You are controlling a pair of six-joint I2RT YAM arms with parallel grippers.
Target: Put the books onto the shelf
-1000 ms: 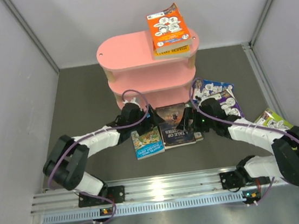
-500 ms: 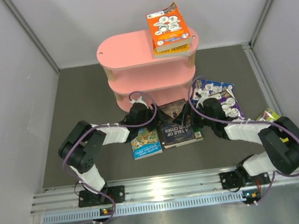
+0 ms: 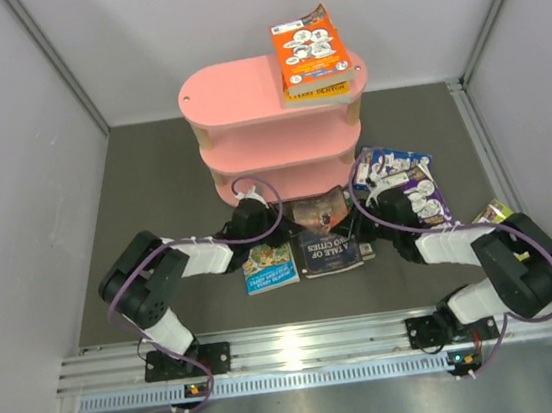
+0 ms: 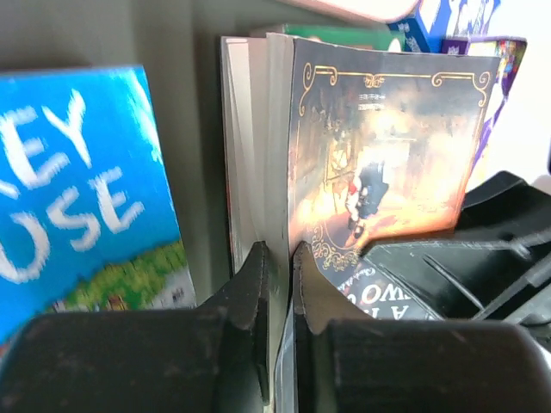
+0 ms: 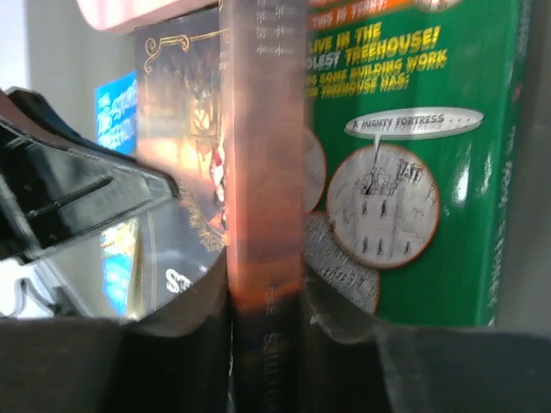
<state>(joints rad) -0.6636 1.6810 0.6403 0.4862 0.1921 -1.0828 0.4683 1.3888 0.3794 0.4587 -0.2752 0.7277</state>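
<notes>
A dark book (image 3: 328,248) lies on the floor in front of the pink shelf (image 3: 237,90), its far part lifted. My left gripper (image 3: 292,227) is shut on the edge of its dark cover (image 4: 379,155), the fingertips (image 4: 258,267) pinching just that thin edge beside the pale pages (image 4: 250,146). My right gripper (image 3: 355,223) is shut on the book's spine (image 5: 263,129) from the other side. A green book (image 5: 422,189) lies under it. An orange book (image 3: 310,48) rests on a yellow-spined one (image 3: 318,90) on the top tier.
A blue book (image 3: 270,267) lies left of the dark one, also close beside my left fingers (image 4: 77,189). Purple and blue books (image 3: 406,182) are spread at the right, with a lime one (image 3: 493,212) behind the right arm. Grey walls enclose the floor.
Both grippers have shut on the dark book, left on its cover edge, right on its spine. Both arms folded in closer to the shelf, and the book's far part has risen.
</notes>
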